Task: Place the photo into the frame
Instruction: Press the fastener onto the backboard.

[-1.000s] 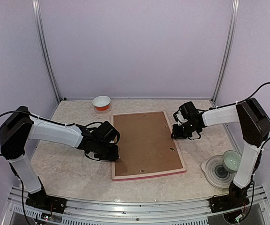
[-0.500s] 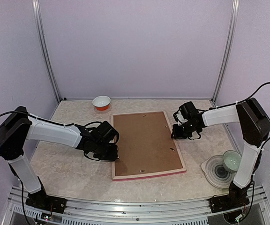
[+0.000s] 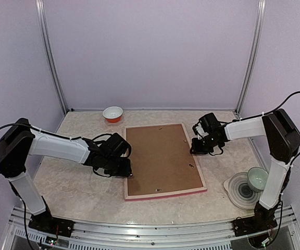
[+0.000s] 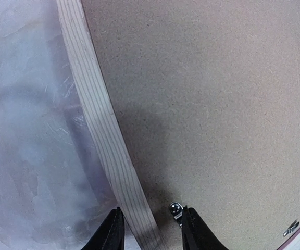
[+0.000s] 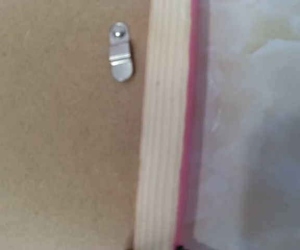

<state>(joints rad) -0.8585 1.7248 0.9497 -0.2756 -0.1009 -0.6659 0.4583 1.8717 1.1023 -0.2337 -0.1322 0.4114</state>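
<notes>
The frame (image 3: pixel 165 194) lies face down in the middle of the table, with a brown backing board (image 3: pixel 160 156) filling it. The photo is hidden. My left gripper (image 3: pixel 125 169) is at the frame's left edge. In the left wrist view it (image 4: pixel 152 229) is open, its jaws astride the pale rail (image 4: pixel 100 120), with the right fingertip against a metal clip (image 4: pixel 176 211). My right gripper (image 3: pixel 197 147) is low over the frame's right edge. Only the ends of its tips show, one at each side of the rail (image 5: pixel 163 130), below another clip (image 5: pixel 121 52).
An orange and white bowl (image 3: pixel 112 113) stands at the back of the table. A plate (image 3: pixel 241 187) with a pale green bowl (image 3: pixel 257 178) on it sits at the front right, near the right arm's base. Enclosure walls stand on three sides.
My left gripper has crept slightly along the frame's left edge. The right arm and the frame have not moved.
</notes>
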